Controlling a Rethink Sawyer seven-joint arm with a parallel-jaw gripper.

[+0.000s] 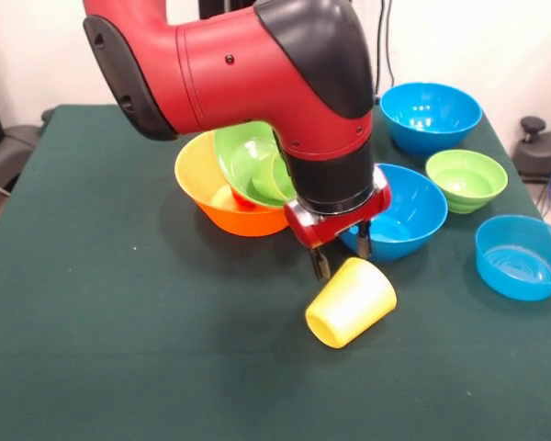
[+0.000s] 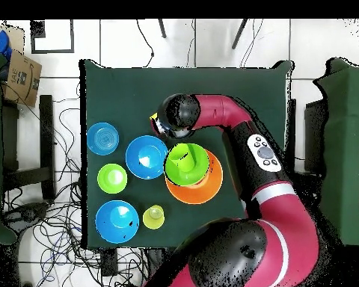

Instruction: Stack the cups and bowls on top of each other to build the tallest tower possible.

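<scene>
While the claw [image 1: 341,254] hangs with its fingers spread and empty, the bright yellow cup [image 1: 351,301] lies on its side on the green surface [image 1: 119,349] just below and in front of it, nearly touching one fingertip. Its long axis runs diagonally, mouth pointing to the back right. Beyond the claw, the orange bowl [image 1: 211,197] holds the large lime green bowl [image 1: 243,156], with a lime green cup [image 1: 274,179] inside. Beside the claw sits a medium blue bowl [image 1: 409,216], apparently empty.

The green table [image 1: 119,322] carries a toppled yellow cup [image 1: 351,301], an orange bowl [image 1: 222,204] — and five more bowls.
</scene>
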